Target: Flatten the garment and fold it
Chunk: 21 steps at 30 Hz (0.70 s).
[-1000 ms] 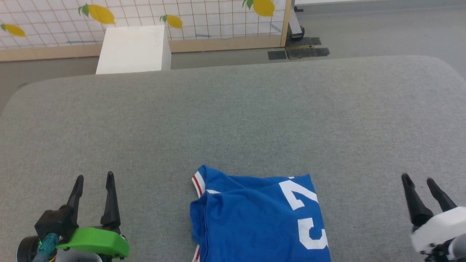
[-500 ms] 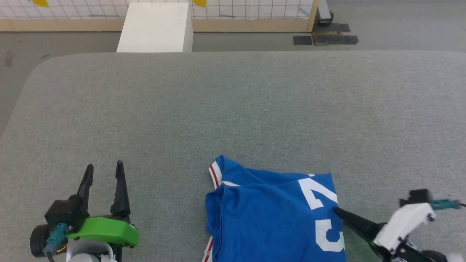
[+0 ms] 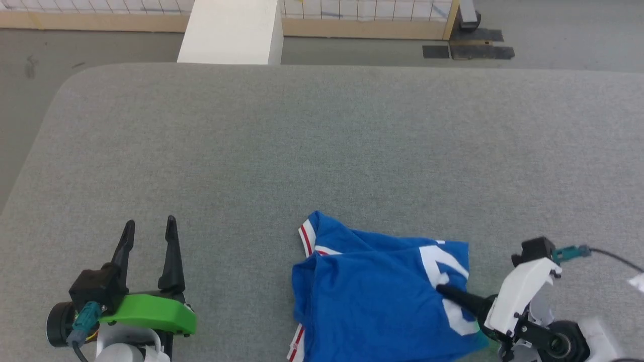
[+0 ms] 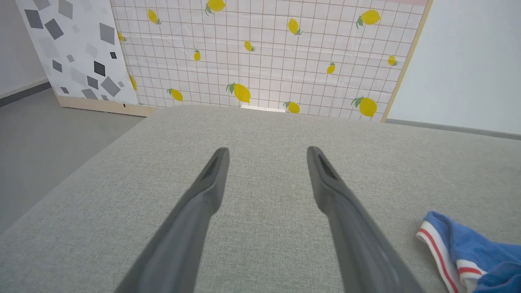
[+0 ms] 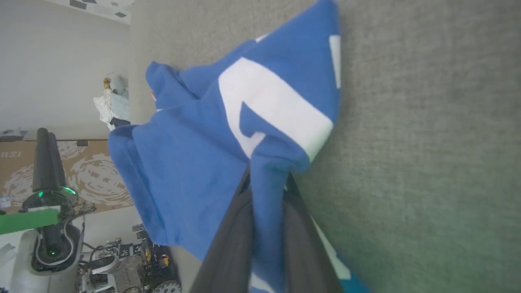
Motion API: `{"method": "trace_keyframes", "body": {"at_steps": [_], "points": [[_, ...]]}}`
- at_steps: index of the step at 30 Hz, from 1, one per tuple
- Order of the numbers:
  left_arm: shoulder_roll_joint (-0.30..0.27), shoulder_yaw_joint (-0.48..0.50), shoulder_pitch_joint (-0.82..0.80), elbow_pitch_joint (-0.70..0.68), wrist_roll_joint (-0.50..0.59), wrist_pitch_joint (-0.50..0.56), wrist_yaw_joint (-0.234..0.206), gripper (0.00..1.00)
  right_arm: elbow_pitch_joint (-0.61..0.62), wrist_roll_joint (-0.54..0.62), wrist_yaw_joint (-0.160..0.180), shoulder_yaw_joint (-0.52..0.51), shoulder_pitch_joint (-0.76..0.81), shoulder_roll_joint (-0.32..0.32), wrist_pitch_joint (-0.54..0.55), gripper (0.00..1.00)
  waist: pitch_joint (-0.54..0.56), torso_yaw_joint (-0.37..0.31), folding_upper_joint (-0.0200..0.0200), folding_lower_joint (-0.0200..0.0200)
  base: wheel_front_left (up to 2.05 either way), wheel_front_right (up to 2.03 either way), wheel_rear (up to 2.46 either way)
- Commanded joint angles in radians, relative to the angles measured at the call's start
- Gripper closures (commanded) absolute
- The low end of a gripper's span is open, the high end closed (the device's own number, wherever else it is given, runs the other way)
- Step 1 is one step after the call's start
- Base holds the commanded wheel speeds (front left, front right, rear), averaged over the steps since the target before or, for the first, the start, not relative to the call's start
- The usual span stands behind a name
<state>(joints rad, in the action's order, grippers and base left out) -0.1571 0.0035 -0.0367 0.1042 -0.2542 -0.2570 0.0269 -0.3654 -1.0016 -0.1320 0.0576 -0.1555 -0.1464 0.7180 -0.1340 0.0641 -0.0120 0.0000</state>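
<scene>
head view: crumpled blue garment (image 3: pixel 372 306) pinched by right gripper (image 3: pixel 441 290); left gripper (image 3: pixel 150 222) spread

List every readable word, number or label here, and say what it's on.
"MSI", faint and cut off by the picture's edge: on the brown cardboard box in the right wrist view.
White number on the garment: bunched and partly under the right gripper, not readable whole.
Nothing else is readable.
</scene>
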Motion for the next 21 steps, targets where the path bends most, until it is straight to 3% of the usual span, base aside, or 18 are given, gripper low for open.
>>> {"method": "trace_keyframes", "body": {"at_steps": [1,7,12,17,21], "points": [[0.006,0.005,-0.004,0.003,0.021,-0.005,0.007,0.0,0.019,0.032,0.001,0.026,-0.027,-0.022,-0.029,1.0,0.016,-0.008,0.012,0.0,0.0,0.0,0.0],[0.015,0.011,0.004,-0.001,0.042,-0.005,0.023,0.0,0.085,0.243,0.001,0.179,-0.088,-0.146,-0.151,1.0,0.042,-0.048,0.012,0.0,0.0,0.0,0.0],[0.024,0.006,-0.003,-0.018,0.058,-0.005,0.034,0.0,0.138,0.37,0.001,0.293,-0.162,-0.236,-0.189,1.0,0.032,-0.106,0.012,0.0,0.0,0.0,0.0],[0.03,-0.004,-0.03,-0.048,0.071,-0.005,0.047,0.0,0.172,0.484,0.001,0.37,-0.252,-0.321,-0.201,1.0,-0.016,-0.204,0.012,0.0,0.0,0.0,0.0],[0.027,-0.006,-0.046,-0.074,0.077,-0.005,0.052,0.0,0.17,0.517,0.001,0.404,-0.317,-0.354,-0.212,1.0,-0.071,-0.306,0.012,0.0,0.0,0.0,0.0]]}}
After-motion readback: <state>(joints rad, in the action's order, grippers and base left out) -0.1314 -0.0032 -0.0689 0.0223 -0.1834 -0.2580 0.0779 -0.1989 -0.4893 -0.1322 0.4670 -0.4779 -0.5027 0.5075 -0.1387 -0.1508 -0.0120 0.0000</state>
